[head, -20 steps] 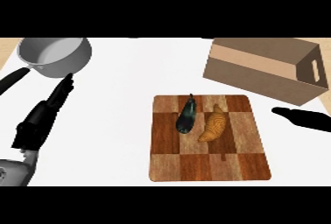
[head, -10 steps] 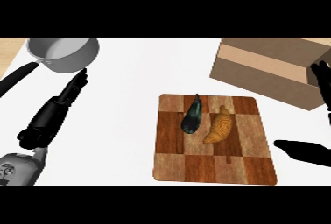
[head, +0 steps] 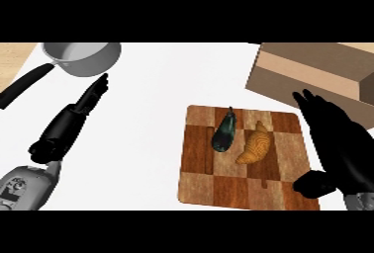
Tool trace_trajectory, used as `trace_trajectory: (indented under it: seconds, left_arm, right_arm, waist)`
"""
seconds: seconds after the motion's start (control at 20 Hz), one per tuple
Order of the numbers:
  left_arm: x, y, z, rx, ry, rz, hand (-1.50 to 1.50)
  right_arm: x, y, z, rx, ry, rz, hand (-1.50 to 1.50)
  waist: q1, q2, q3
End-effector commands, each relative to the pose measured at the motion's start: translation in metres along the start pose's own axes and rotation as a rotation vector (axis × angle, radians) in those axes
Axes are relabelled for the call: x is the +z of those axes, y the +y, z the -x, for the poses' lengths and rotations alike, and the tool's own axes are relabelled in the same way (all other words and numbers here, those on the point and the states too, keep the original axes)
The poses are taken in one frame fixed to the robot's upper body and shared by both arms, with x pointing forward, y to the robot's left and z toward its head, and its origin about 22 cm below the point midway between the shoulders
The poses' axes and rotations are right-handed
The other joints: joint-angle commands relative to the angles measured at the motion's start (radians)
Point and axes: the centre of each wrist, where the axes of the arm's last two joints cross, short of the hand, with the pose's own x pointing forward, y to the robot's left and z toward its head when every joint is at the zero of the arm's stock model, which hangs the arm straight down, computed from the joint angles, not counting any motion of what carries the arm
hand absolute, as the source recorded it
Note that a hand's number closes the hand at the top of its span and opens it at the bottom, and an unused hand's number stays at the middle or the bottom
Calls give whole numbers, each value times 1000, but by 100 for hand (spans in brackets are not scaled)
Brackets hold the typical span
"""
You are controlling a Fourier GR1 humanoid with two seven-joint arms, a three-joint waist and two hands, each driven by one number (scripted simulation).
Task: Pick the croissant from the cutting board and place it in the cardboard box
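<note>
Notes right hand (head: pixel 332 143) advanced over cutting board (head: pixel 197 183) edge, fingers (head: pixel 318 109) straight, empty; judges croissant (head: pixel 255 145) light, soft, flaky; advises hold across thick middle.

We see a plain white table (head: pixel 157 84) spreading around the left hand (head: pixel 70 121); beyond that hand and further left, a tan, wood-toned strip (head: pixel 13 55) borders it.

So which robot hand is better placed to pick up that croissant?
The right robot hand: it is open at the right edge of the cutting board, just beside the croissant. The left robot hand is well off to the left, near the pot.
</note>
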Motion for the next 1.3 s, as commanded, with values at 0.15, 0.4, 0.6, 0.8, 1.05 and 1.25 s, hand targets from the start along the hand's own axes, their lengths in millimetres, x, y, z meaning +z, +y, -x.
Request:
trace_trajectory:
  seconds: [0.15, 0.4, 0.6, 0.8, 1.05, 1.25]
  left_arm:
    - [-3, -8, 4, 9, -4, 10, 0]
    - [-5, 1, 9, 4, 4, 3, 0]
    - [-6, -12, 5, -5, 8, 1, 0]
    - [-3, 14, 2, 7, 20, -6, 0]
    - [-7, 8, 3, 7, 13, -13, 0]
    - [-1, 3, 0, 11, 5, -32, 0]
  right_arm:
    - [-18, 9, -58, 193, 116, -168, -150]
    - [-40, 23, -89, 222, 180, -234, -150]
    - [-42, 35, -113, 210, 216, -269, -150]
    - [-53, 45, -126, 209, 239, -312, -150]
    - [-61, 50, -133, 275, 285, -272, -150]
    - [-63, 57, -135, 258, 299, -259, -150]
  waist:
    - [7, -1, 0]
    - [2, 1, 0]
    - [-13, -6, 2]
    - [-14, -7, 3]
    - [-28, -7, 3]
    - [-27, -8, 4]
